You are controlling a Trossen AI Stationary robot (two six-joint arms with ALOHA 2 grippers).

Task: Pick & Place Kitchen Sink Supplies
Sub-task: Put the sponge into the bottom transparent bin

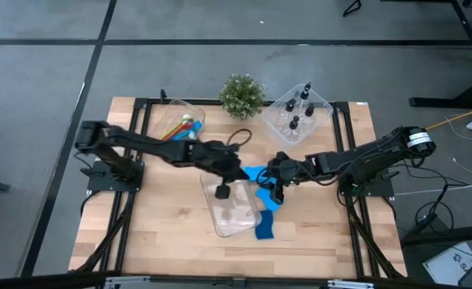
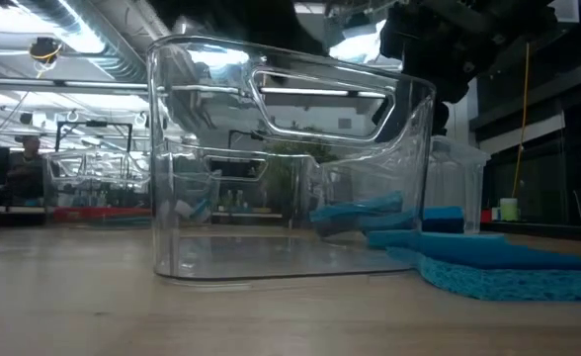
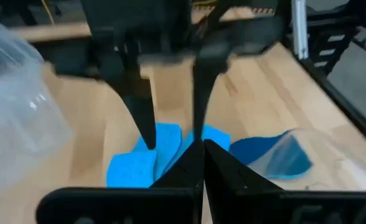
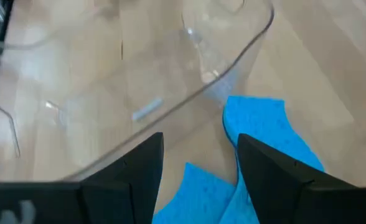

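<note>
Three blue sponge pieces lie flat on the wooden table right of a clear bin (image 1: 234, 210): one (image 1: 256, 172) farther back, one (image 1: 270, 201) in the middle and one (image 1: 264, 231) nearest the near edge. My right gripper (image 4: 198, 140) hangs open above the far piece (image 4: 264, 130), tilted down toward the table's left. My left gripper (image 3: 203, 144) is shut and holds nothing. It is raised over the bin's far end (image 1: 238, 172) and faces the right gripper's fingers (image 3: 144, 118). A small black part of my left arm shows inside the bin's outline.
At the back left a clear bin (image 1: 180, 127) holds coloured brushes. At the back right another clear bin (image 1: 300, 112) holds black-capped bottles. A small green plant (image 1: 242, 95) stands between them. Bare wood lies left of the near bin and along the near edge.
</note>
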